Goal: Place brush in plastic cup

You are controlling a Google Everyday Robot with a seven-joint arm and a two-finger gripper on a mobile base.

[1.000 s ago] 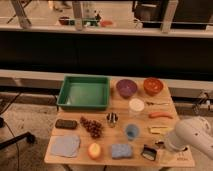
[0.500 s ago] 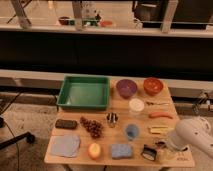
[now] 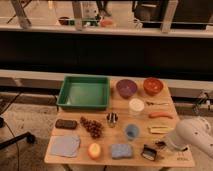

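Observation:
The brush [image 3: 149, 151] lies near the table's front right edge; I see its squarish dark head edged in grey, and its handle runs right toward my arm. The light-blue plastic cup [image 3: 131, 131] stands upright on the table, up and to the left of the brush head. My gripper [image 3: 164, 145] is at the front right of the table, at the end of my white arm [image 3: 194, 134], right beside the brush's handle end. Whether it touches the brush cannot be told.
A green tray [image 3: 84, 92] sits at the back left, with a purple bowl [image 3: 126, 88] and an orange bowl [image 3: 153, 85] at the back right. A white container [image 3: 136, 106], a metal cup [image 3: 112, 119], grapes [image 3: 91, 127], a black block [image 3: 66, 124], a blue sponge [image 3: 121, 150] and an orange fruit [image 3: 93, 150] surround the cup.

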